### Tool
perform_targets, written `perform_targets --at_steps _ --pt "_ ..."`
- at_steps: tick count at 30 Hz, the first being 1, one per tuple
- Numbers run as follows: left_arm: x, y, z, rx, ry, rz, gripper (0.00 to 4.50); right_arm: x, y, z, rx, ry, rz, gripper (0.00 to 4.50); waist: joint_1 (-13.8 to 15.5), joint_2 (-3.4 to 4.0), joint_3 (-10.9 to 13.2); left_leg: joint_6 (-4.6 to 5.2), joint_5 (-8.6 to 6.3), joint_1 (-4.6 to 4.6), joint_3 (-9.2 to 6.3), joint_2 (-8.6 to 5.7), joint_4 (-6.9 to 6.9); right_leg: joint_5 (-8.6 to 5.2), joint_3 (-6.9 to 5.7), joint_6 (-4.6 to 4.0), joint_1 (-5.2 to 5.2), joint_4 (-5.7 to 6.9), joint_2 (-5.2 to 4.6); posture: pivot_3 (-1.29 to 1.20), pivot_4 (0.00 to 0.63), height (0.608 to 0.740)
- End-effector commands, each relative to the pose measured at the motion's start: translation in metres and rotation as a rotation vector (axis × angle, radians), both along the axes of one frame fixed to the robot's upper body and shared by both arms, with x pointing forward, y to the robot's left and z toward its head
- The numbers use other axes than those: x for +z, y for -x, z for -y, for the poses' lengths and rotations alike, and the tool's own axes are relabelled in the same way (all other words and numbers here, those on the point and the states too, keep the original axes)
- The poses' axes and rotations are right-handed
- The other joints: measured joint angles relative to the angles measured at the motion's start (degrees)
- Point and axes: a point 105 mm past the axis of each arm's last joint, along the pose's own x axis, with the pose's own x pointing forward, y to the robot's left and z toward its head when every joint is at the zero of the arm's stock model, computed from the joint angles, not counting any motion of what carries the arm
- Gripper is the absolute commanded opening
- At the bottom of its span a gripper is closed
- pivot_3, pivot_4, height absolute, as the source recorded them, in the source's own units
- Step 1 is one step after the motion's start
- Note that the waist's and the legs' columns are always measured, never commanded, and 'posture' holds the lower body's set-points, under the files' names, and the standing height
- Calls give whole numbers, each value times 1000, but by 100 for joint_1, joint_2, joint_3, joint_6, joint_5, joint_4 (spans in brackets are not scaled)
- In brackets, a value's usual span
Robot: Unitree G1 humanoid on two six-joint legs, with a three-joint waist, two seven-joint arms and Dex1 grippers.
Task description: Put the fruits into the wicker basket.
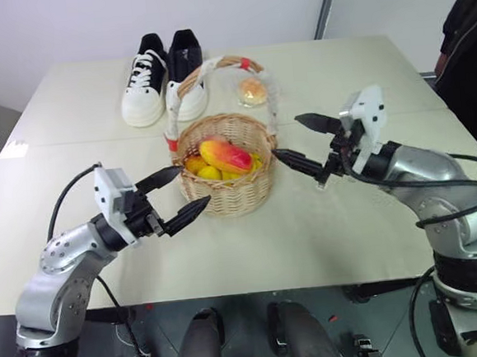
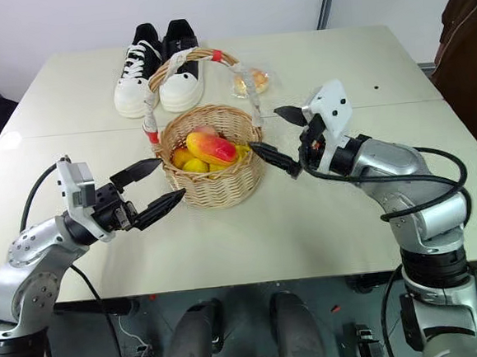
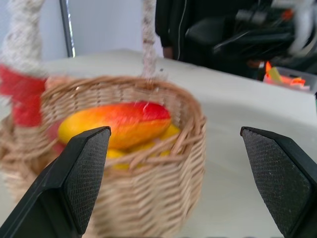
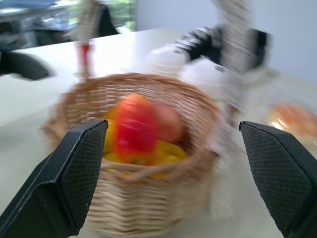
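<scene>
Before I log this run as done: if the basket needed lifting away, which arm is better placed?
Probably the right. The right claw is open level with the wicker basket handle's near end; the left claw, also open, sits at the basket's near-left side. The mango already lies inside.

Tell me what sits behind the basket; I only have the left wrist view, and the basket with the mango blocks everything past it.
Observer: A pair of black-and-white sneakers stands on the table behind the wicker basket, toes toward the robot.
Operator: Report anything else back there.
Observer: A round pale-orange item in clear wrap lies beside the sneakers, apart from the basket.
Operator: Give me the right gripper's state.
Observer: The right gripper is open, nothing between its fingers, at the basket's right side.
Operator: Confirm no fruit is left on the table.
Observer: None that I can see; the mango lies in the basket on top of yellow fruit.
</scene>
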Motion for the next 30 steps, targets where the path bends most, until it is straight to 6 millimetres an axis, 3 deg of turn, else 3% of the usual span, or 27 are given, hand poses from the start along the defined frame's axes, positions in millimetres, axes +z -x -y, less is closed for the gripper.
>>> perform_targets --at_steps 1,6,11,13,15,18,22,27,30 --pt "10 -1 2 -8 39 43 4500 10 -17 -8 -52 -90 44 4427 3 0 0 0 0 2 -1 0 -1 -1 0 0 -3 10 2 0 150 740" --pt "12 -1 5 -15 46 50 4500 6 -50 -17 -116 -170 38 4427 18 0 0 0 0 3 -3 11 4 -1 17 2 -11 30 27 0 150 740" --pt "12 0 5 -11 48 54 4500 8 -54 -19 -97 -219 30 2102 44 1 0 0 0 -8 -7 12 0 4 16 24 -23 36 29 0 150 740" --pt "12 0 5 -9 49 54 4500 11 -53 -19 -90 -230 38 831 39 1 0 0 0 -22 -6 12 2 5 17 25 -41 44 29 0 150 740" --pt "12 0 6 -8 49 54 4500 15 -50 -16 -99 -215 73 60 37 1 0 0 0 -22 -7 12 2 5 17 25 -43 47 29 0 150 740" --pt "12 -1 7 -9 49 55 4500 21 -46 -6 -127 -194 117 60 29 1 1 0 0 -22 -7 14 2 6 17 24 -47 50 32 0 150 740" --pt "13 -4 9 -29 43 60 4500 42 -36 68 -347 -204 225 60 121 3 2 0 1 -30 -10 14 4 5 16 24 -50 47 33 0 150 740" --pt "13 -9 15 -72 45 56 4500 44 -22 166 -718 -164 267 60 173 3 2 0 0 -33 2 9 4 0 22 17 -50 36 28 0 150 740" --pt "12 -14 21 -100 51 56 4500 42 -18 204 -882 -179 272 60 117 5 1 0 0 -26 7 11 3 -2 30 12 -50 43 33 0 150 740"
